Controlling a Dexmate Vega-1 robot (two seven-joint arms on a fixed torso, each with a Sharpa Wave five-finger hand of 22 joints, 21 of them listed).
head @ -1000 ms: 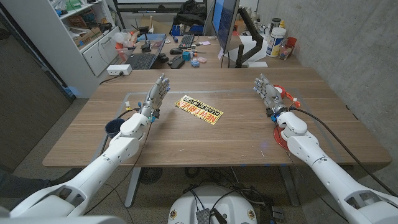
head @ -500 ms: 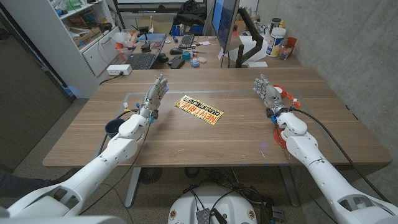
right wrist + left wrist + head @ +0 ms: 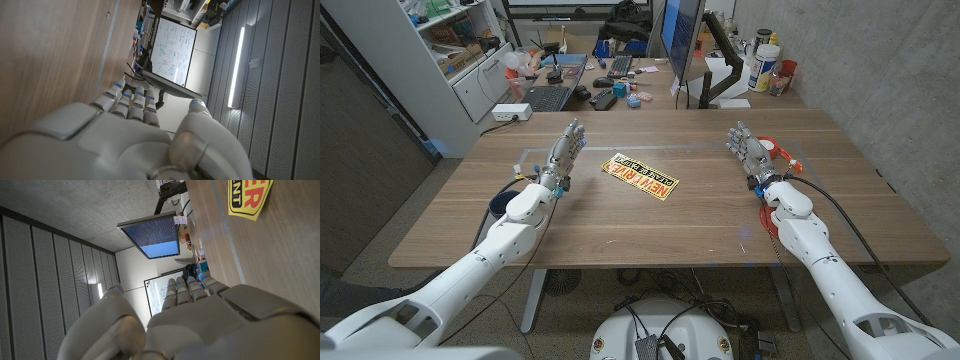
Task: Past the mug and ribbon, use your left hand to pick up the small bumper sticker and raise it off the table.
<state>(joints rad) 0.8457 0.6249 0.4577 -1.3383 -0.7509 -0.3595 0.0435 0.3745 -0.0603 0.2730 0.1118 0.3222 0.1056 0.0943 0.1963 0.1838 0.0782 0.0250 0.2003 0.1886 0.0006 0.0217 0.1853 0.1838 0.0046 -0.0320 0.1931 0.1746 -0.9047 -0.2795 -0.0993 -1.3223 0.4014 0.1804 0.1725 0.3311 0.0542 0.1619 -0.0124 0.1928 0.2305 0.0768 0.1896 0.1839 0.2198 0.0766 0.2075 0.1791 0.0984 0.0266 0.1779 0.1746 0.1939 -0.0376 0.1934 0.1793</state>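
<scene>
left hand [image 3: 563, 156] has drifted left of the bumper sticker [image 3: 639, 176]; both hands' fingers released, holding nothing.

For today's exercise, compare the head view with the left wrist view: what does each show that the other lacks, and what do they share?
Head view alone: the right hand open beside the red ribbon, the dark mug at the table's left edge, and the bumper sticker whole.
Left wrist view alone: a whiteboard behind the table.
Shared: the left hand, open and holding nothing, the sticker, a lit monitor and the wooden table.
</scene>
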